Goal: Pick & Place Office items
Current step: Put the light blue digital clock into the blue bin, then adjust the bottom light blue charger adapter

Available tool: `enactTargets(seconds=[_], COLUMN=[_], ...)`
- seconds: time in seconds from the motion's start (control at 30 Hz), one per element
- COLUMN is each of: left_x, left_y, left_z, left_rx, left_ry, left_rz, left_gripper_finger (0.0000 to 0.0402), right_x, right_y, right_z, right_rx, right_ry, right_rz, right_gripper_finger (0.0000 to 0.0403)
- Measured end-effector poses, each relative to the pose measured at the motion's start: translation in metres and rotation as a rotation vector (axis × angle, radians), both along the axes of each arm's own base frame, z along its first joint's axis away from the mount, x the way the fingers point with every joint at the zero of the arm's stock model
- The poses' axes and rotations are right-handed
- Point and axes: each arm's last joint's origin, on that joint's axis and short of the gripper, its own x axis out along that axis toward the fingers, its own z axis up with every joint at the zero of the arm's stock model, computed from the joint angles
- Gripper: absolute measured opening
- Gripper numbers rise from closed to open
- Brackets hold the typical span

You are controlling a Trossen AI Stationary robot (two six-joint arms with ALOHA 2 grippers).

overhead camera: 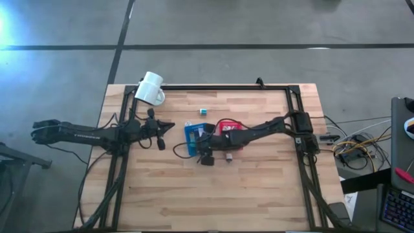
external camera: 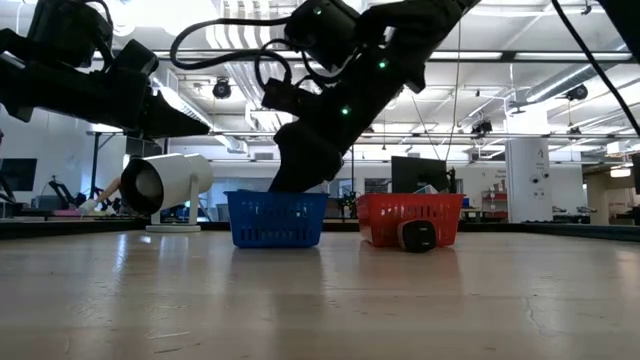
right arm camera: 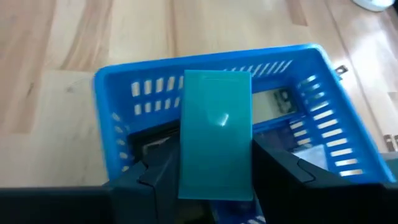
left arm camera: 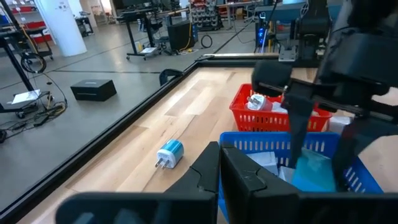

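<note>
Office item in hand: teal flat card-like piece [right arm camera: 216, 134], pinched between the right gripper's [right arm camera: 214, 180] two fingers, held upright directly over the blue basket [right arm camera: 118, 118].
Right gripper: sits above the blue basket [overhead camera: 192, 134] near the table's [overhead camera: 259, 188] middle, a little toward the far edge; in the low view the arm dips down behind the basket's rim.
Step in hand: placing; the piece is over the basket but, by my read, not yet let go.
Next move calls for: a short lowering into the basket and spreading the fingers; the piece is tall against the basket's opening, so it may lean on the wall unless dropped toward the centre.
Basket contents: some white and dark bits lie inside already; too blurred to name.
Red basket [overhead camera: 228, 126]: just beside the blue one, on its right-arm side; white items [left arm camera: 264, 102] inside, and a small dark object [external camera: 417, 236] touching its front in the low view.
Loose item: blue-and-white plug-like piece [left arm camera: 169, 153] on the bare wood toward the far edge.
Left gripper [overhead camera: 169, 126]: waiting near the left side of the table, fingers pressed together, holding nothing.
White lamp-like cylinder: held up on a stem and round base at the far left corner.
Writing, labels: none readable; a small printed patch inside the blue basket is illegible.
</note>
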Motion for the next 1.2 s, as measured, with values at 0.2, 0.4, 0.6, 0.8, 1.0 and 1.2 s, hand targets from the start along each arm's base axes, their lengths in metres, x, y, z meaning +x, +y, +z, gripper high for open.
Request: enactTargets(seconds=[0.2,0.4,0.6,0.8,1.0,1.2], left_x=[0.0,0.0,0.0,0.0,0.0,0.0], left_y=[0.0,0.0,0.0,0.0,0.0,0.0], left_z=[0.0,0.0,0.0,0.0,0.0,0.0], left_rx=[0.0,-0.003,-0.003,-0.003,-0.003,-0.004], left_ry=[0.0,-0.002,-0.002,-0.001,-0.001,-0.002], left_rz=[0.004,0.005,0.005,0.005,0.005,0.005], left_gripper_finger=[0.0016,0.0016,0.0016,0.0016,0.0016,0.0016], right_x=[-0.005,-0.005,-0.011,-0.042,-0.102,-0.181], right_y=[0.0,0.001,0.0,0.005,0.008,0.012], right_z=[0.002,0.003,0.028,0.071,0.103,0.089], right_rx=[0.019,0.017,-0.013,-0.016,0.038,0.078], right_ry=[0.011,0.009,-0.047,-0.159,-0.37,-0.562], right_rz=[-0.02,-0.017,-0.014,0.022,0.077,0.113], right_gripper_finger=[0.0185,0.0203,0.0214,0.0214,0.0212,0.0182])
